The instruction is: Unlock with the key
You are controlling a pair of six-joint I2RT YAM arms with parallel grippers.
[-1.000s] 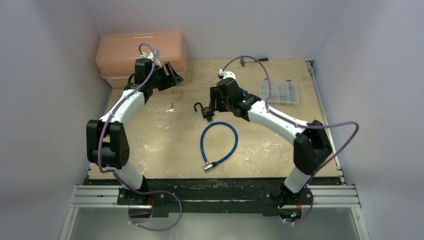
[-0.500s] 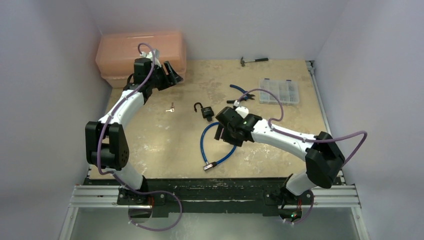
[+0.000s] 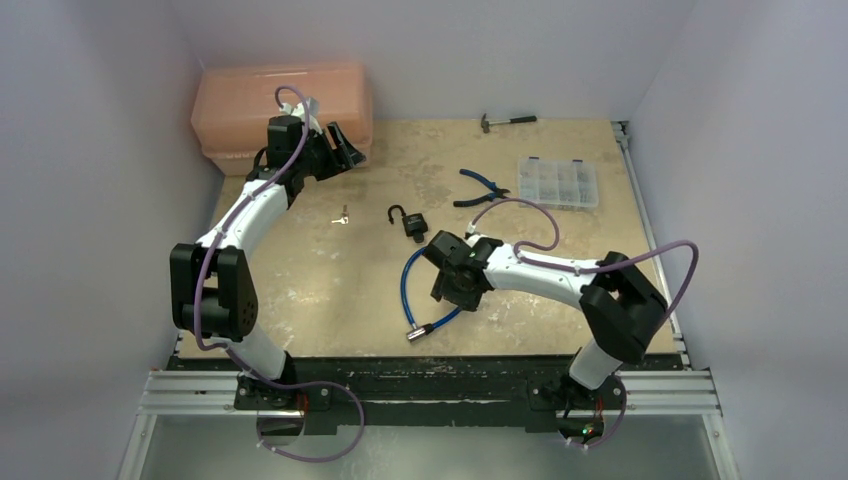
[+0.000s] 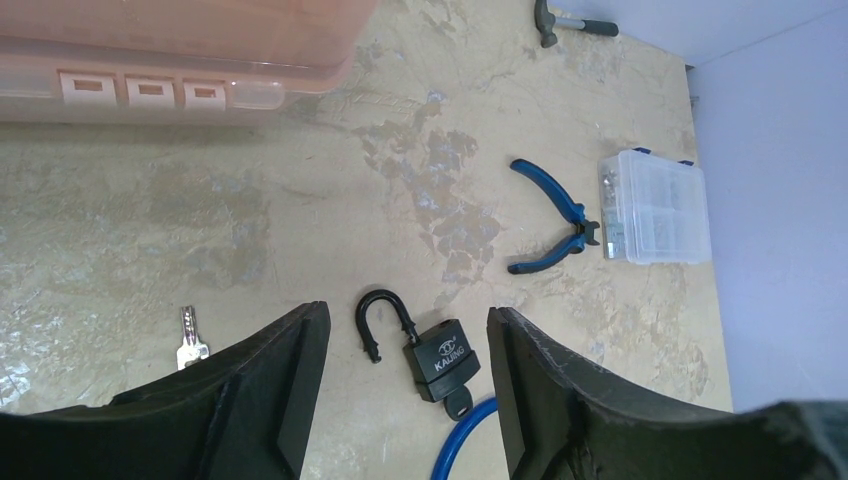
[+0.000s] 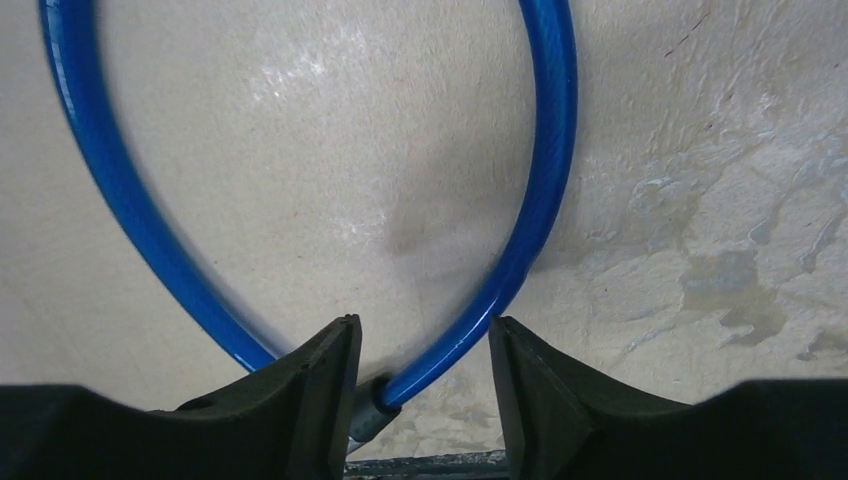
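**A:** What just moved?

**B:** The right hand (image 5: 420,345). A second ago it was up at the padlock (image 4: 440,358). Now it has slid down the frame and hangs over the blue cable (image 5: 545,200), fingers apart, holding nothing.

**A:** Where's the key?

**B:** The key (image 4: 458,404) lies loose to the left of the padlock, mid-frame on the bench (image 3: 320,290). The padlock's hoop is open.

**A:** So it's done?

**B:** I don't think so. The left hand (image 4: 405,315), upper left in the top view, is partly open and empty too.
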